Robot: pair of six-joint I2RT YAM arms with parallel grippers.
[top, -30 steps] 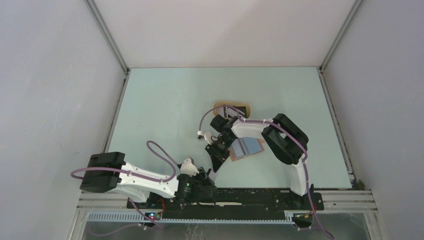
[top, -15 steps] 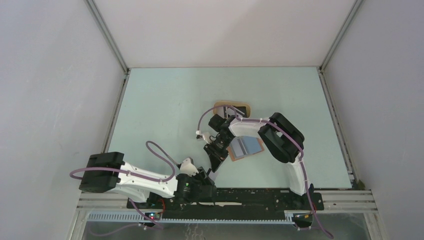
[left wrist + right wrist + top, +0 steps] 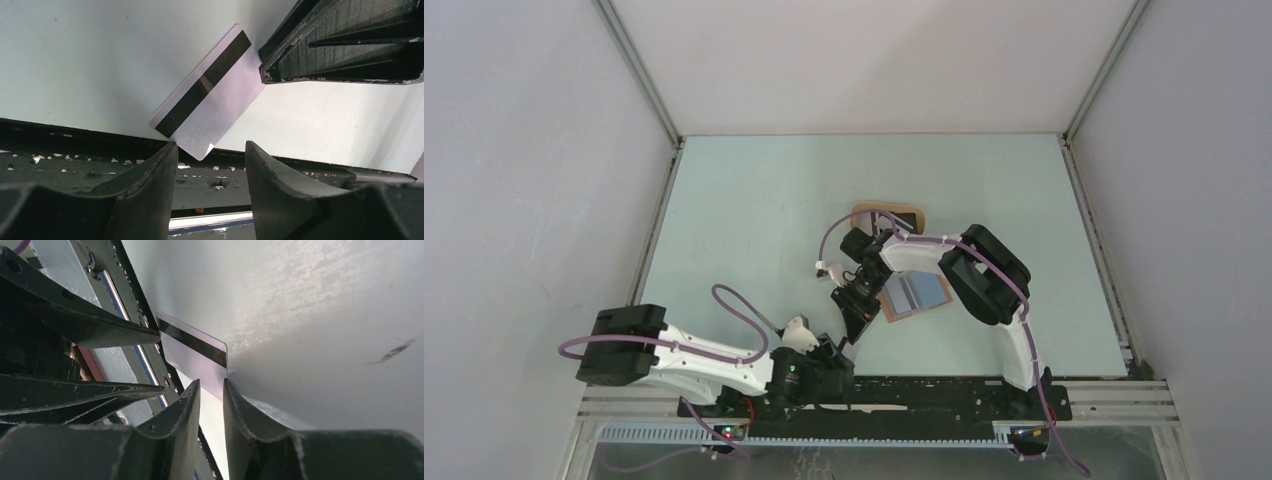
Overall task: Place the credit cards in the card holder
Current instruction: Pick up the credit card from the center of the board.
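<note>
The left arm has slid back a little. The right gripper (image 3: pixel 211 390) is at the thin whitish striped card (image 3: pixel 192 354); the left gripper (image 3: pixel 210 160) waits open to help.

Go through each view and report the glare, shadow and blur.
Top external: even, soft light, only faint shadows on the table, everything sharp but small.
Left wrist: a bright sheen crosses the card; the left claw sits dark and slightly soft in the foreground.
Right wrist: glare washes the table surface pale, a broad shadow lies under the right claw, near fingers blurred.
</note>
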